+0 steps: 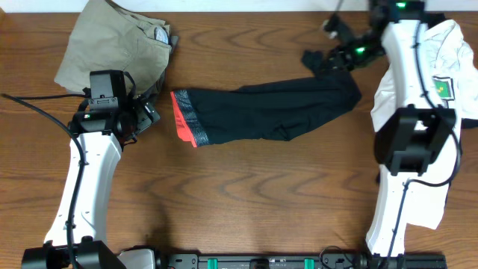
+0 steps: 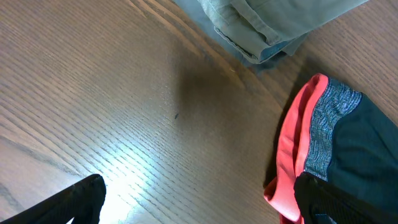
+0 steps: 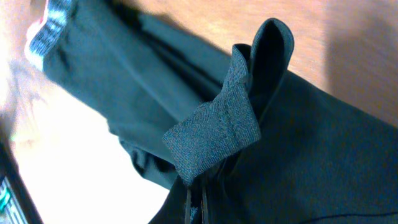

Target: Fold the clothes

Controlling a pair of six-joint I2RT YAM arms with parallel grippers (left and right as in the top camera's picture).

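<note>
Trousers (image 1: 269,112) lie stretched out, barely folded yet; right tool (image 1: 328,60) pinches a cuff (image 3: 214,134), left tool (image 1: 148,114) is open and empty.

Overhead the light is bright and even, with faint soft shadows on the table (image 1: 246,202). The left wrist view has a pale glare patch low on the wood and a dim shadow above it. The right wrist view burns out white at left; the black trousers (image 3: 214,140) blur beyond the sharp hem
</note>
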